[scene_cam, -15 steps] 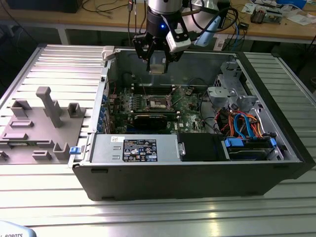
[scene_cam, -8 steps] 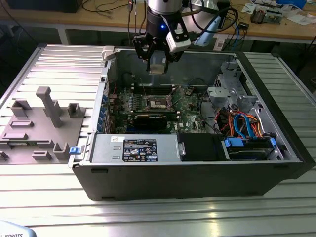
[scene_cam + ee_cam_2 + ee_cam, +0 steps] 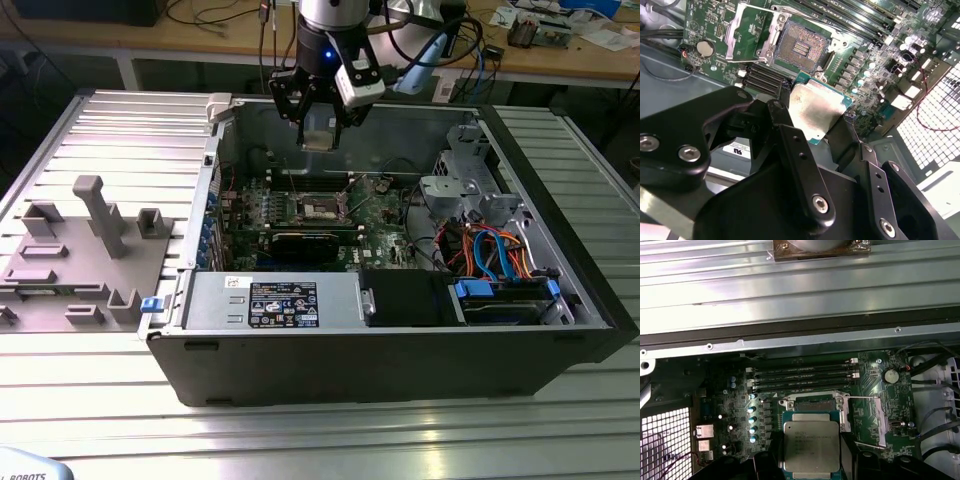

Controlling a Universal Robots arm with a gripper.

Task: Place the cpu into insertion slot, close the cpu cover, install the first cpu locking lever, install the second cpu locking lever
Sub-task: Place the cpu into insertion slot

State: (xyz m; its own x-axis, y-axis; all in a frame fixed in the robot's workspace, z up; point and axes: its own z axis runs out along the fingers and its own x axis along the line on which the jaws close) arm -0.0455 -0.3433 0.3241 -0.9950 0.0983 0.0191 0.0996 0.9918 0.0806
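My gripper (image 3: 318, 132) hangs over the open computer case (image 3: 400, 350), shut on the cpu (image 3: 318, 139) by two opposite edges. In both wrist views the cpu (image 3: 817, 110) (image 3: 811, 445) shows its dull silver top, held level between the black fingers (image 3: 790, 145), above the green motherboard (image 3: 865, 65). The insertion slot (image 3: 801, 47) (image 3: 815, 404) (image 3: 322, 207) lies uncovered below, its dark centre bare. The cpu cover (image 3: 747, 32) (image 3: 867, 420) is swung open beside the slot. Thin metal locking levers (image 3: 862, 398) stand released along the cover's edges.
Long memory slots (image 3: 802, 377) run beside the socket. A power supply (image 3: 275, 300) sits at the case's front, and a drive cage with blue and orange cables (image 3: 490, 250) is at the exterior view's right. A grey fixture block (image 3: 80, 260) rests on the ribbed table.
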